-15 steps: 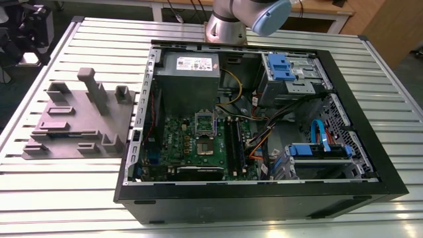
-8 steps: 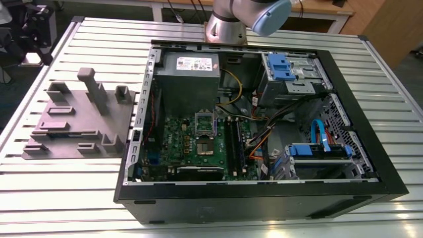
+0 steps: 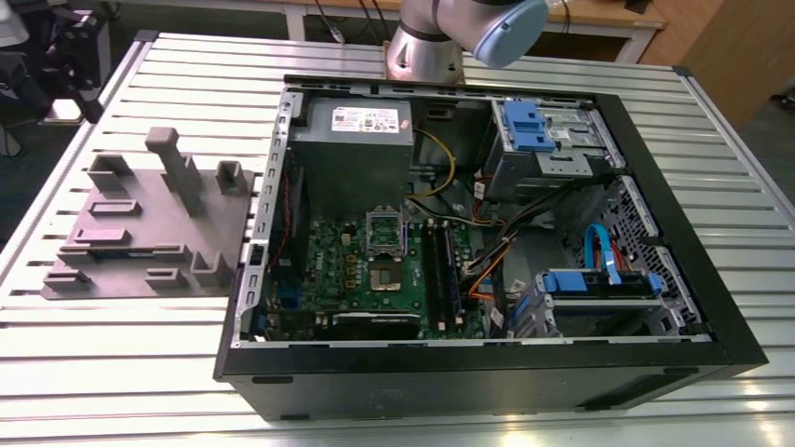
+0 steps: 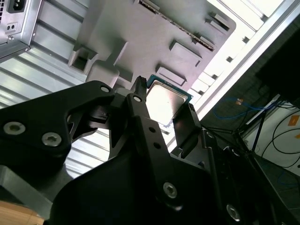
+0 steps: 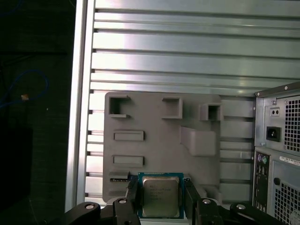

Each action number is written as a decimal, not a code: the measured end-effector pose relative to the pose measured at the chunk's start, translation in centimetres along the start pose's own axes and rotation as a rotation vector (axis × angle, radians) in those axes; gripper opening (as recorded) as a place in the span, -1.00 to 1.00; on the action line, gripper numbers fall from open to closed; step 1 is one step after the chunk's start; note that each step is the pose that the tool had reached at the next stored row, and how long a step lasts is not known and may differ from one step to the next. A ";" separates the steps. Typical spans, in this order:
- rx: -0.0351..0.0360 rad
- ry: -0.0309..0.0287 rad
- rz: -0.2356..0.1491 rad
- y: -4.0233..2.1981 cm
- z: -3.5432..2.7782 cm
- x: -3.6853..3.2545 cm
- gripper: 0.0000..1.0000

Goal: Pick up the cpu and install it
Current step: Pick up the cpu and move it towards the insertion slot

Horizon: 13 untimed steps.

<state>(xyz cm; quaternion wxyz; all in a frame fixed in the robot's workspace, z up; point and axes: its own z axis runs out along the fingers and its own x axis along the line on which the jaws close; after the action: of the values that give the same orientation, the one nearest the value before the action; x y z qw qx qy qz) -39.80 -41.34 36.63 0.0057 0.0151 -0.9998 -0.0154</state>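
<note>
Jaws tight on cpu [image 5: 160,197] above tray [image 5: 159,117]

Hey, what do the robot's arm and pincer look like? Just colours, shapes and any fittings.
The arm is a silver-grey metal tube with a rounded pale blue cap at its joint. The pincer is matte black, with two narrow angular fingers carried on broad jointed links, fastened with round silver screws.

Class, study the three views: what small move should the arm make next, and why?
Probably carry the cpu toward the motherboard socket: the gripper clasps it on two sides above the grey tray, and the socket looks empty.
</note>
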 end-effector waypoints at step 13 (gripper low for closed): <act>0.0000 0.0000 0.000 -0.02 -0.01 -0.66 -0.06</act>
<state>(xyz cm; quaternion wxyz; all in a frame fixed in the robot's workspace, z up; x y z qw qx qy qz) -39.13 -41.34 36.63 0.0057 0.0151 -0.9998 -0.0155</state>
